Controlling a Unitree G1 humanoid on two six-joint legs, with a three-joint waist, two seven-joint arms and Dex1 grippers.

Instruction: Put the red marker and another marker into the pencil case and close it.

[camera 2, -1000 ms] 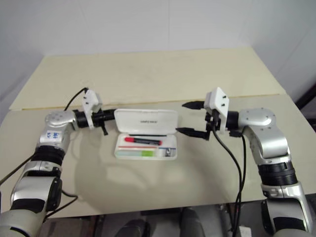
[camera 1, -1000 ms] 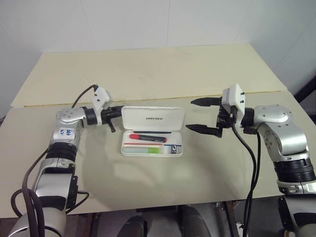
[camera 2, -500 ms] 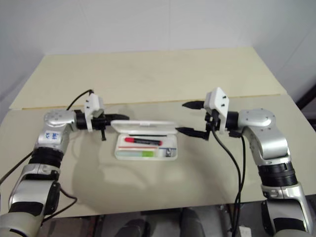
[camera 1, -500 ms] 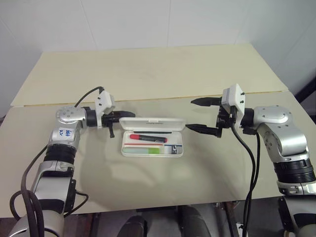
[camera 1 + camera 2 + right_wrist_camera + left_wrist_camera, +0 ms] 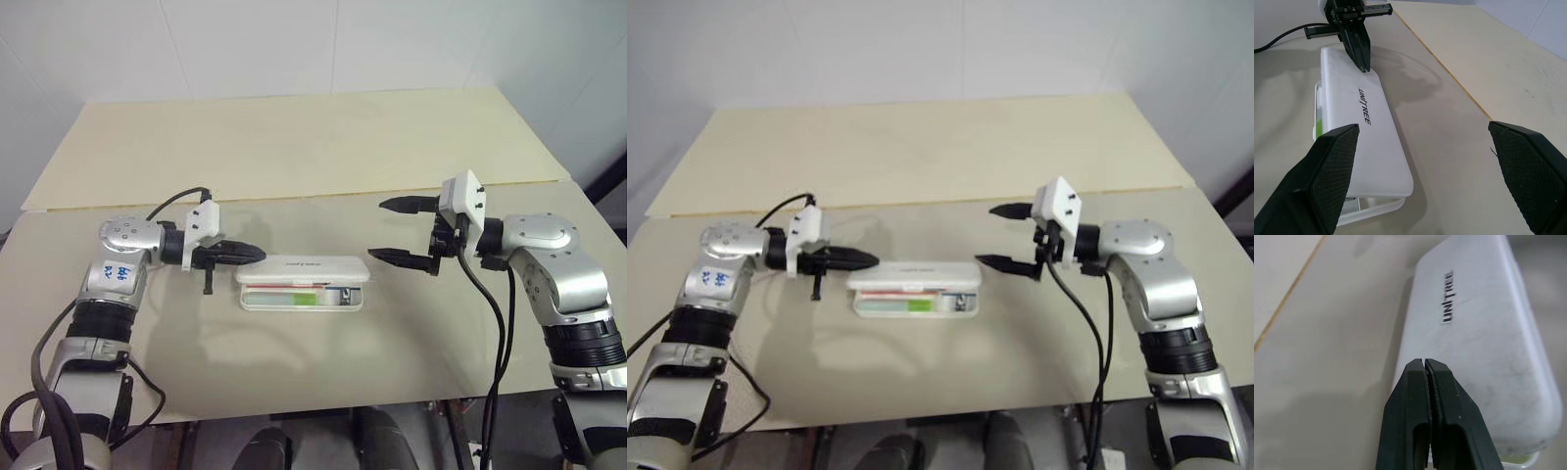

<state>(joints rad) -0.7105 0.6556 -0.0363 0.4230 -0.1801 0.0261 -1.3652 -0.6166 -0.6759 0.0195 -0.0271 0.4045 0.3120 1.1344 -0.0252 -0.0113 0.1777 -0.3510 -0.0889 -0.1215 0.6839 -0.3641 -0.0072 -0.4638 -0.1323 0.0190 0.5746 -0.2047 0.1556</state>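
The white pencil case (image 5: 302, 284) lies at the table's middle, its "UNITREE" lid (image 5: 1369, 127) lowered almost flat, with a narrow gap left along the near side. Through that gap I see the pale-green marker (image 5: 919, 305) and a thin red streak; the lid hides most of the red marker. My left gripper (image 5: 257, 254) is shut with nothing in it, its tip at the lid's left far corner, as the left wrist view (image 5: 1425, 363) also shows. My right gripper (image 5: 378, 229) hovers wide open just right of the case, apart from it.
The table is two beige boards meeting at a seam (image 5: 323, 194) behind the case. The far board (image 5: 294, 137) is bare. Black cables (image 5: 495, 323) hang from both wrists. The table's near edge runs close below my arms.
The lid has swung down from upright to nearly flat as my shut left gripper came nearer and lower over its left end. The right gripper held still.
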